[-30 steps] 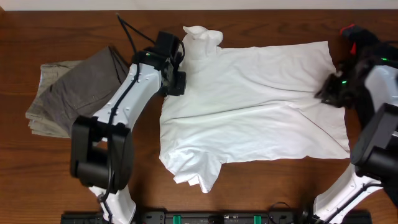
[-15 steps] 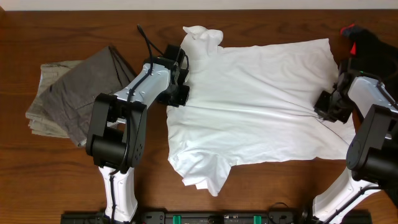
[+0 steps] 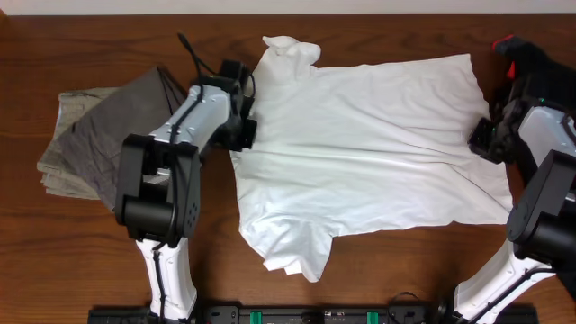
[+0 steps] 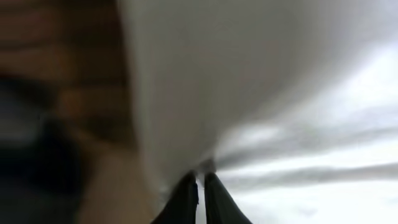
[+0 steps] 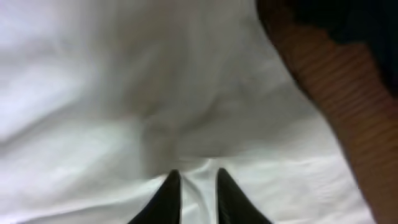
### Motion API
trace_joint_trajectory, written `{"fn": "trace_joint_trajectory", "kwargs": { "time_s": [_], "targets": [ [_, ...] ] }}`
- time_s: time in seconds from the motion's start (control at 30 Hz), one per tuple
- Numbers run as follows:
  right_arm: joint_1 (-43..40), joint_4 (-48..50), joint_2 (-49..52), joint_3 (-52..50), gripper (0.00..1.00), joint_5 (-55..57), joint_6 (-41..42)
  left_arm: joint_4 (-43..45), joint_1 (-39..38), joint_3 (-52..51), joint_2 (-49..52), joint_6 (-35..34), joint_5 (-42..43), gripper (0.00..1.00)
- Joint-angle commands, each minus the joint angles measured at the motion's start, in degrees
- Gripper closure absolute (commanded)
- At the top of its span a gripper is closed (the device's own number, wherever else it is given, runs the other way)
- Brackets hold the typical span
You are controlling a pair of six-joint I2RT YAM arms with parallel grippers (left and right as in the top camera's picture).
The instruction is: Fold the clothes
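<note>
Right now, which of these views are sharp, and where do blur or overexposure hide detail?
Overhead: sharp and evenly lit, folds in the white T-shirt readable, no glare. Left wrist: badly out of focus, the shirt a pale smear, the left pincer a dark blur. Right wrist: soft, cloth nearly washed out around the right pincer, the wood table blurred.

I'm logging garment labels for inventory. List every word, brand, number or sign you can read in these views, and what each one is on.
No text can be read in any view.
white T-shirt: plain, no print or label showing.
grey-khaki trousers: no tag or lettering visible.
black garment: red patch at its edge, too small to tell if it carries writing.
Wrist views: blurred cloth only.
</note>
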Motion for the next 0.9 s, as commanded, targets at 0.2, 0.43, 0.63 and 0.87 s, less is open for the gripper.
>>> {"fn": "trace_joint_trajectory", "kwargs": {
  "time_s": [0.2,0.43,0.63,0.87],
  "targets": [
    [-1.44,-12.52,-0.52,12.87,0.54,-16.06,-7.93,-11.17,0.92,9.57,-15.98,0.24,-2.73,0.83],
    [-1.42,-19.93,-6.47,16.39,0.5,-23.56,-12.74,-20.11,0.92,9.57,-32.28,-0.28,-5.66,0.76],
    [-1.31,-24.52,-16.31,16.37,0.46,-23.3,-13.14,-27.85,0.92,9.49,-40.72,-5.25,-5.64,0.76],
    [1.44,-32.76,-26.69,16.31,0.29,-15.58,-10.64,-33.66,-0.48,4.22,-44.19,-11.91,2.6,0.76]
  ]
}}
